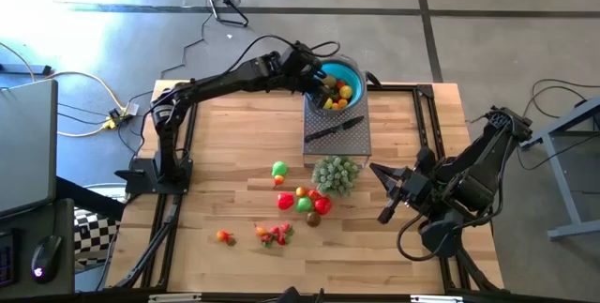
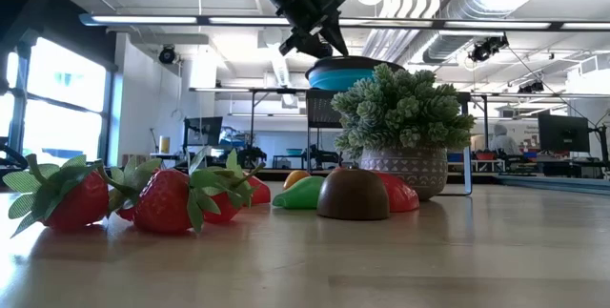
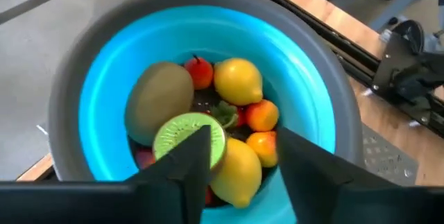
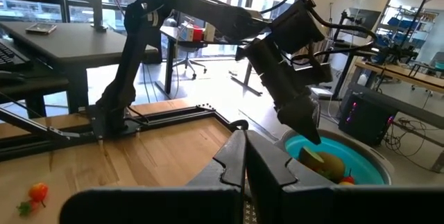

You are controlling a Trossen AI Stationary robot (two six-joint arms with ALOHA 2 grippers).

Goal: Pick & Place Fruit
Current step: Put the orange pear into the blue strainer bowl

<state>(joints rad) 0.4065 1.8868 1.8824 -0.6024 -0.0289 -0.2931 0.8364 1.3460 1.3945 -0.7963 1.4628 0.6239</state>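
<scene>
Strawberries (image 2: pixel 143 198) nearest on tabletop (image 1: pixel 234 143); more fruit (image 1: pixel 305 200) mid-table, rest in bowl (image 3: pixel 319 113). Left end effector (image 3: pixel 239 158) over bowl, fingers apart, nothing visibly held. Right end effector (image 1: pixel 386 195) clenched, parked. Risk: clipping rim, tipping bowl.

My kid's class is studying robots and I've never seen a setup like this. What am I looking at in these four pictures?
Two dark robot arms work at a wooden table. One picture looks straight down, one sits level with the tabletop, and two come from cameras on the arms' wrists. The left end effector hangs over a blue bowl that already holds toy fruit; its fingers stand apart with nothing between them. The right end effector waits shut and empty near the table's right edge. More loose fruit lies on the table beside a bushy green plant, and a black-handled knife rests on a grey metal stand.
</scene>
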